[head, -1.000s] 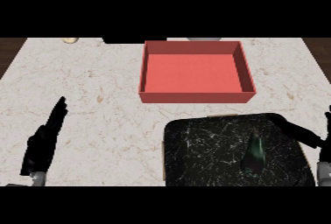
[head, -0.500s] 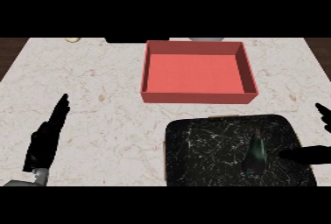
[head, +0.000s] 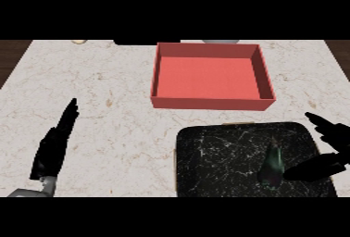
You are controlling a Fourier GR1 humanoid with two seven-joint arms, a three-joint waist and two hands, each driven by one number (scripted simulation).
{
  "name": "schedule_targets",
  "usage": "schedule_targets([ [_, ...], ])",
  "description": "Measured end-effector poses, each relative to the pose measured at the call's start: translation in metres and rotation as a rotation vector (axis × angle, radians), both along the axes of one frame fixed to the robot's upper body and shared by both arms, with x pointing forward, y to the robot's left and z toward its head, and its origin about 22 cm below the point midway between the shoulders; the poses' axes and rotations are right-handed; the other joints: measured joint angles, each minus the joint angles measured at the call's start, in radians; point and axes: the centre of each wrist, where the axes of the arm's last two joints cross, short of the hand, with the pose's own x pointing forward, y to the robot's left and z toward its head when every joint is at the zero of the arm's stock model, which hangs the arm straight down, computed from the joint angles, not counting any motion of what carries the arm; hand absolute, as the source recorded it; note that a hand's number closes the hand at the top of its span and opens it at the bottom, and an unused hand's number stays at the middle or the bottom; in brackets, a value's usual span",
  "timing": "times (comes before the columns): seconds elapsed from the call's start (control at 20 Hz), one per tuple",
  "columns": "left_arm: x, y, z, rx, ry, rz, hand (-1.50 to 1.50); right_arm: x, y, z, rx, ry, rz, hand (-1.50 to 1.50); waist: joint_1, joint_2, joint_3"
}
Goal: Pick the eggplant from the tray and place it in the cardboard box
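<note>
Your right hand (head: 327,152) sits at the tray's right edge with thumb and fingers spread apart around nothing, the thumb reaching in just beside the eggplant (head: 272,163).

You see the eggplant, dark green and tapered, lying on the right half of the black marbled tray (head: 219,162), pointing up the view, and you cannot tell whether the thumb tip touches it. Just beyond the tray stands the cardboard box (head: 212,101), red inside and out, with nothing in it. Your left hand (head: 56,141) rests well apart at the lower left, fingers straight and holding nothing. Everything sits on a pale marble counter (head: 103,88) with brown veining; dark wood shows past its far corners. You find no label or writing anywhere readable.
</note>
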Motion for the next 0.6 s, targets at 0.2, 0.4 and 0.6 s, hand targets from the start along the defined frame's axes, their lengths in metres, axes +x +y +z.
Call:
schedule_targets([
  [0.2,0.005,0.002,0.002,0.000,0.002,0.004,0.00,0.004,0.009,-0.007,-0.012,0.033,0.003,-1.50,-0.001,0.000,0.001],
  [0.4,0.000,0.003,0.000,-0.003,0.005,0.006,0.00,0.006,0.014,-0.014,-0.026,0.062,0.006,-1.50,0.000,0.000,0.001],
  [0.6,0.000,0.003,0.001,-0.001,0.003,0.006,0.00,0.010,0.018,-0.020,-0.026,0.093,0.005,-1.50,0.000,0.000,0.001],
])
